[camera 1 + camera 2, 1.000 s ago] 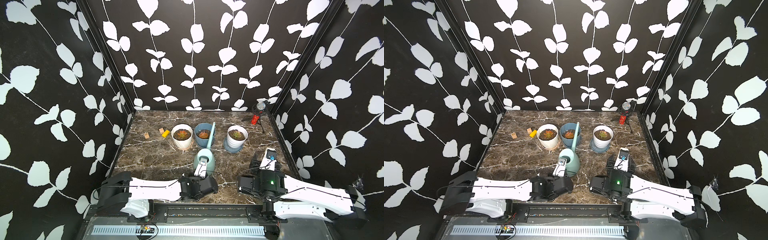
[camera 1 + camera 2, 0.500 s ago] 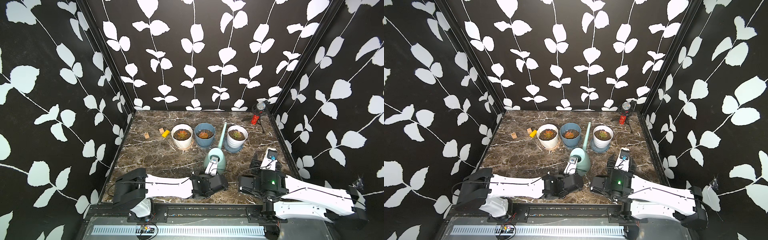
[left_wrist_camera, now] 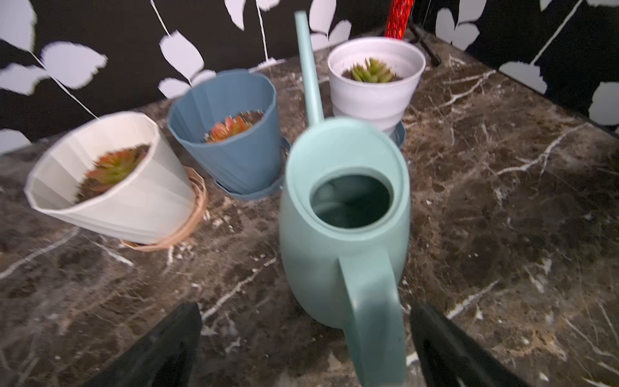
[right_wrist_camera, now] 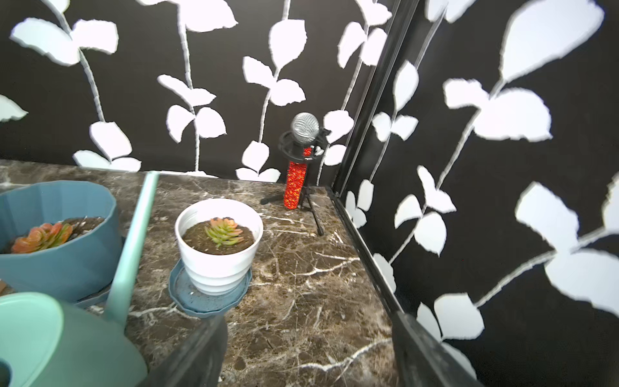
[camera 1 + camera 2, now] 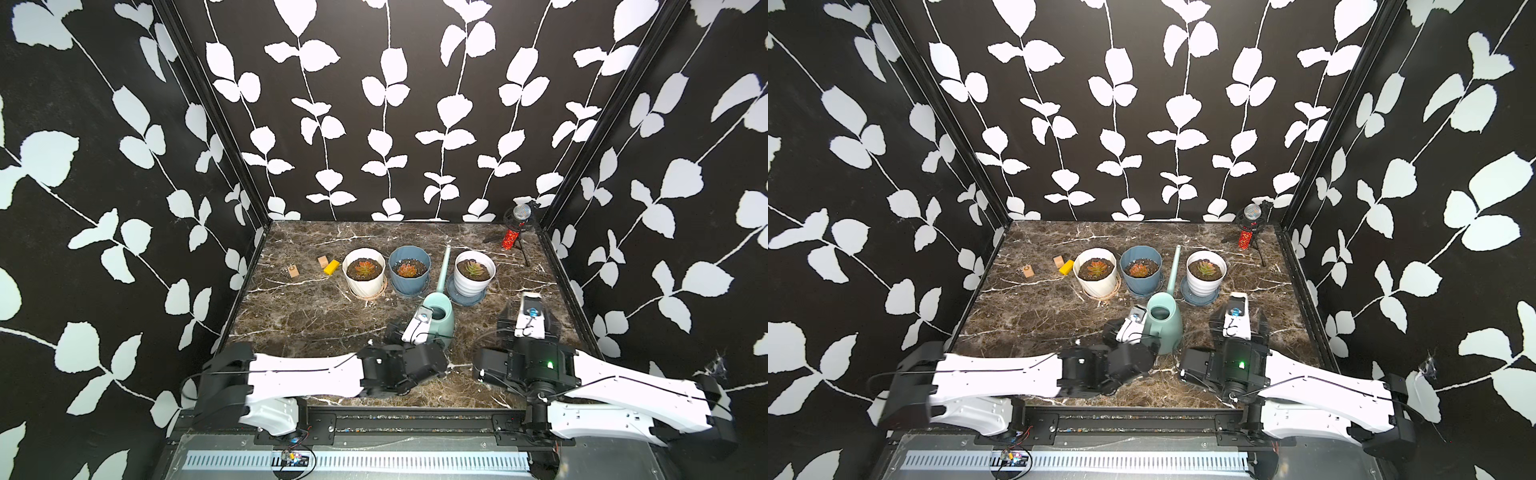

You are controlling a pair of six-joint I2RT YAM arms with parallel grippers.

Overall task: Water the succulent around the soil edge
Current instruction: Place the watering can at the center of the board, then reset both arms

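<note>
Three potted succulents stand in a row: one in a cream ribbed pot (image 5: 365, 279), one in a blue pot (image 5: 409, 277), and a green one in a white pot (image 5: 475, 277) on a blue saucer. A mint watering can (image 5: 441, 320) (image 3: 345, 217) stands upright on the marble in front of them, its spout rising between the blue and white pots. My left gripper (image 3: 304, 311) (image 5: 419, 332) is open, with the can's handle between its fingers and gaps on both sides. To the can's right my right gripper (image 4: 308, 321) (image 5: 530, 320) is open and holds nothing.
A microphone on a small tripod (image 5: 519, 226) stands in the back right corner. Two small wooden blocks (image 5: 293, 271) and a yellow block (image 5: 331, 267) lie left of the cream pot. Black leaf-patterned walls close in the left, back and right sides.
The left gripper carried the watering can to the right, then opened off its handle; the can now stands on the marble. The right gripper opened a little wider.
</note>
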